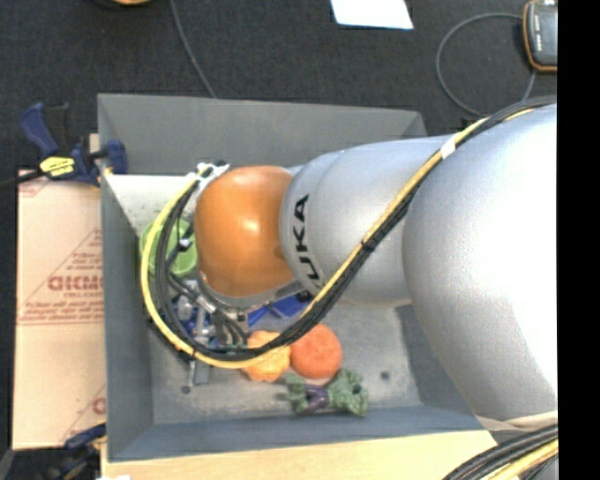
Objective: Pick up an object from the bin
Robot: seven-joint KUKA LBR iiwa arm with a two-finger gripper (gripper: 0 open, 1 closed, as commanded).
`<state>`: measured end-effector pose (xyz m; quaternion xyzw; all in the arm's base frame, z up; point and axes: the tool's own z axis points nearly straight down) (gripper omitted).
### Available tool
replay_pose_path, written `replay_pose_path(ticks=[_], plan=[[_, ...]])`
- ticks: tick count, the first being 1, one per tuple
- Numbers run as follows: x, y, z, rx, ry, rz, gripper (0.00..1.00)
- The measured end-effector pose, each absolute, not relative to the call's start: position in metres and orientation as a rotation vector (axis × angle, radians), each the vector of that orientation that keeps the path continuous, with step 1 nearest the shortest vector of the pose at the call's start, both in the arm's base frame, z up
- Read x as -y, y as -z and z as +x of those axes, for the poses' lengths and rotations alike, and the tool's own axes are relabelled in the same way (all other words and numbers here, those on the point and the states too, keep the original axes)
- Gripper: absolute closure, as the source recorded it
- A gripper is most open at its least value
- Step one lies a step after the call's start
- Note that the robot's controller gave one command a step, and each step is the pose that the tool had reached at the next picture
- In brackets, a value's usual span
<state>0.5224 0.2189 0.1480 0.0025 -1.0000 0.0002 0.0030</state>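
Dark matting is lying past the far wall of the grey metal bin (262, 117), which is sitting mid-view with its speckled floor showing bare along the near wall.

Gripper (200, 342) is hanging low over the left-centre of the bin floor. It is tucked beneath the orange wrist cover (239, 230) and ringed by a yellow-and-black cable loop (150, 281). Cover and cables are hiding its working end, so I cannot tell how wide it is standing or whether it is gripping anything.

Contents, working outward:
- Orange-yellow piece (265, 366), rounded, is lying just beside the gripper on its right, partly under the cable loop. Nearest item to the gripper.
- Orange ball (316, 352), rough-surfaced, is resting against that piece on its far side.
- Green and purple toy (328, 396) is lying just below the ball, near the bin's near wall and apart from the gripper.
- Blue item (281, 307) is peeking out from under the arm, above the two orange things; its kind is unclear.
- Lime-green item (153, 246) is showing behind the cable loop, close to the left wall; mostly hidden.

Silver arm body (422, 244) is reaching in from the right, covering the right half of the bin and blocking sight of whatever is under it.

Outside the bin, a white sheet (370, 11) is lying on the matting past the far wall.
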Motion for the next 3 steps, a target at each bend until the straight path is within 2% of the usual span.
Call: replay_pose_path(ticks=[1, 2, 3], plan=[[-0.218, -0.153, 0.525, 3.143, 0.002, -0.002, 0.00], [-0.148, -0.070, 0.592, 3.144, -0.001, -0.027, 0.00], [-0.158, -0.072, 0.582, 3.147, 0.008, -0.108, 0.00]])
